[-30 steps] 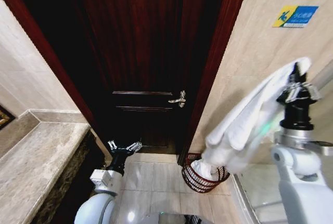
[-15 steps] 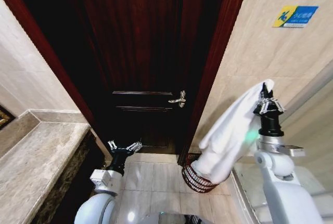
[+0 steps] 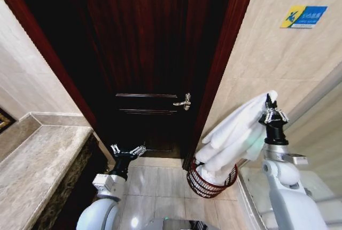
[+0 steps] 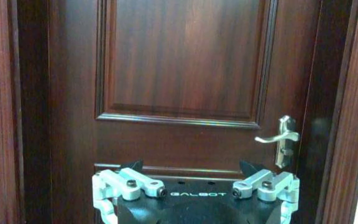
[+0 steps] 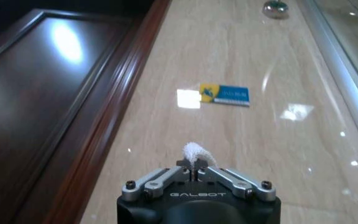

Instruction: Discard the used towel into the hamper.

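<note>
A white towel [image 3: 235, 134] hangs from my right gripper [image 3: 272, 104], which is shut on its top corner at the right of the head view. The towel's lower folds drop into the hamper [image 3: 206, 184], a dark reddish-brown wire basket on the floor beside the door frame. In the right wrist view a tuft of the towel [image 5: 196, 153] pokes out between the closed fingers of the right gripper [image 5: 194, 169]. My left gripper [image 3: 127, 151] stands open low at the left, facing the door, with nothing in it; the left wrist view shows its fingers [image 4: 129, 181] spread wide.
A dark wooden door [image 3: 144, 64] with a metal handle [image 3: 183, 102] fills the middle. A marble counter [image 3: 32, 171] runs along the left. The tiled wall at the right carries a blue and yellow sign [image 3: 303, 16]. Glass panelling [image 3: 320, 134] stands by the right arm.
My right arm has come down and toward the door with the towel, and the towel's lower end has sunk into the hamper and bunched up. The left arm is unmoved.
</note>
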Controlling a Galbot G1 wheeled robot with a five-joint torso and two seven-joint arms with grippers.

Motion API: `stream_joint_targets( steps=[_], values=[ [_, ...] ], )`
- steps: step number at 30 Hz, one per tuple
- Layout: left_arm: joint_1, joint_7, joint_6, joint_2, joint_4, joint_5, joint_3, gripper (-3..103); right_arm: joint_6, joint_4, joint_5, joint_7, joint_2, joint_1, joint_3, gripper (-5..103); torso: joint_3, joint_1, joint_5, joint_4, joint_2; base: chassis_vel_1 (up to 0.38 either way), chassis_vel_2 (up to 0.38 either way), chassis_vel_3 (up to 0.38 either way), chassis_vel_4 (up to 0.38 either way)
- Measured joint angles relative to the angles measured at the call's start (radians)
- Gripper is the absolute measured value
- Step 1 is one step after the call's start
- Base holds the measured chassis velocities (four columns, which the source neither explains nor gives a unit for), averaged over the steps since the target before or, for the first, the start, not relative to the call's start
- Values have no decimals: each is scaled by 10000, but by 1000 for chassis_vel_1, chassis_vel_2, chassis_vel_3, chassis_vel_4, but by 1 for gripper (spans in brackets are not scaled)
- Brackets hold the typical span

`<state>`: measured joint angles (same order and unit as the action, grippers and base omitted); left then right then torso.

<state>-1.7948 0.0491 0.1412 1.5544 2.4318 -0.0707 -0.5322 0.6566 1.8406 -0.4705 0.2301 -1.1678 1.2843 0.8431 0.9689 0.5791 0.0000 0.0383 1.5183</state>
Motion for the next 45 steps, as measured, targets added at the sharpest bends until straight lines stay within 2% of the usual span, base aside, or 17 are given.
stream_joint_targets(
  steps=[10,23,30,37,45],
  values=[
    [0,0,0,0,1,0,0,100,444,-1213,-207,577,-238,-36,-414,2,0,0,0,0,0,0,0,0,0],
    [0,0,0,0,0,0,0,100,989,-2914,343,434,-630,-1152,-1173,2,1,2,0,2,0,0,0,0,0],
    [0,0,0,-1,0,0,0,100,1145,-3139,357,581,-850,-922,-1208,2,0,1,0,0,0,0,0,0,0],
    [0,0,0,0,0,0,0,100,1669,-4029,374,947,-1128,-486,-1239,2,0,1,-4,1,0,0,0,0,0],
    [0,0,0,0,0,0,0,100,1689,-4780,225,1160,-1283,-237,-1272,2,0,0,-4,0,0,0,0,0,0]
  ],
)
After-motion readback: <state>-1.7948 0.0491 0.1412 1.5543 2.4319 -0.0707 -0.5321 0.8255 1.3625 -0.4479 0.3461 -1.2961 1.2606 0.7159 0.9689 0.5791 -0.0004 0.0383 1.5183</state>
